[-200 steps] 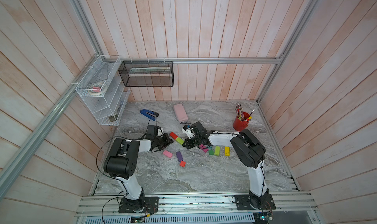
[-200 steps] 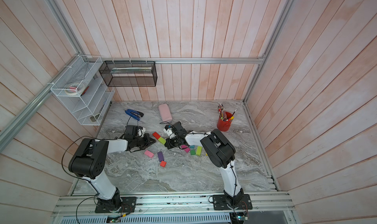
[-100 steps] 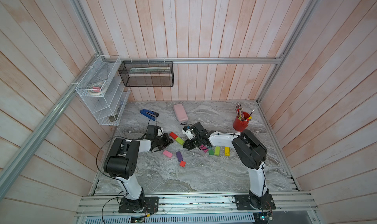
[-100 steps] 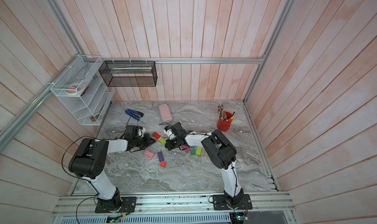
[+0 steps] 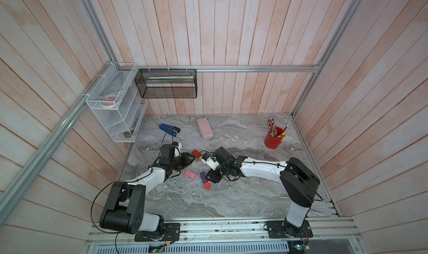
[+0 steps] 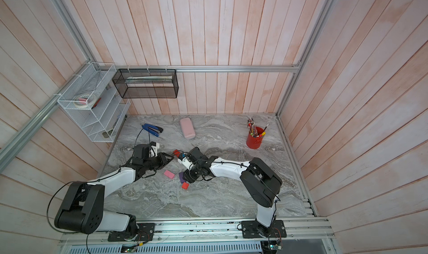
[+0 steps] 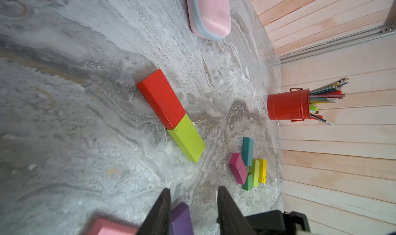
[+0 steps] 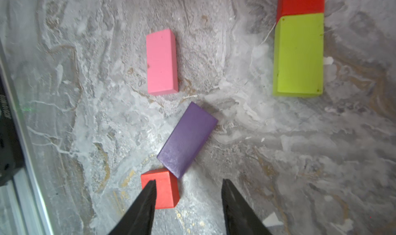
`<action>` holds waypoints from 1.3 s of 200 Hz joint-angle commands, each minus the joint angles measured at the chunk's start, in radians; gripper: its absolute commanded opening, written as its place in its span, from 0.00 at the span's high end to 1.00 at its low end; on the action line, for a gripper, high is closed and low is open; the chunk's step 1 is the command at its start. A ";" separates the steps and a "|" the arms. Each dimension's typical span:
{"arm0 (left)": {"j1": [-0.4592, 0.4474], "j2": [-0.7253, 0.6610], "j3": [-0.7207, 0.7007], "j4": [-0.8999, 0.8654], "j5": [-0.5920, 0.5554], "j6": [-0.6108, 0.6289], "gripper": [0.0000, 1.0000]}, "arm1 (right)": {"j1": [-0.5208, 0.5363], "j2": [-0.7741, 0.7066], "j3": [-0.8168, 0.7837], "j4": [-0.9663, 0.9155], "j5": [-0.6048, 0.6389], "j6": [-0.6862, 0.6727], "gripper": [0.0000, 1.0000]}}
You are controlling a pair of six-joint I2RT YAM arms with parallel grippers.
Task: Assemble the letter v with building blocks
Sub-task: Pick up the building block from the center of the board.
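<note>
Black left claw (image 7: 193, 189) and right claw (image 8: 189, 180) both apart, empty, near the purple brick (image 8: 187, 139)

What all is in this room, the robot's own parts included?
red brick: 1, red, mid-table, end to end with lime brick
lime brick: 1, lime, touching the red brick
pink brick: 1, pink, lying alone
purple brick: 1, purple, next to red cube
red cube: 1, red, by right hand's fingertip
brick cluster: 5, teal, magenta, lime, yellow, green, huddled nearer the pencil cup
pencil cup: 1, red, back right
case: 1, pale pink, back
stapler: 1, blue and black, back
wire shelf: 1, white, left wall
mesh basket: 1, black, back wall
table: 1, grey marble
left hand: 1, black, open, empty
right hand: 1, black, open, empty
</note>
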 commanded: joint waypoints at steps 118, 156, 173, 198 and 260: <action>-0.028 -0.429 -0.249 -0.230 -0.115 -0.049 0.52 | 0.140 0.062 -0.010 0.007 0.171 -0.026 0.19; -0.028 -0.420 -0.260 -0.219 -0.116 -0.047 0.52 | 0.140 0.103 0.008 -0.009 0.181 -0.043 0.28; -0.027 -0.407 -0.263 -0.205 -0.113 -0.047 0.53 | 0.141 0.113 0.012 -0.025 0.180 -0.051 0.41; -0.027 -0.374 -0.263 -0.177 -0.101 -0.044 0.55 | 0.142 0.102 -0.013 -0.046 0.186 -0.062 0.67; -0.032 -0.305 -0.246 -0.054 -0.029 -0.023 0.69 | 0.086 -0.029 -0.087 -0.050 0.221 -0.072 0.96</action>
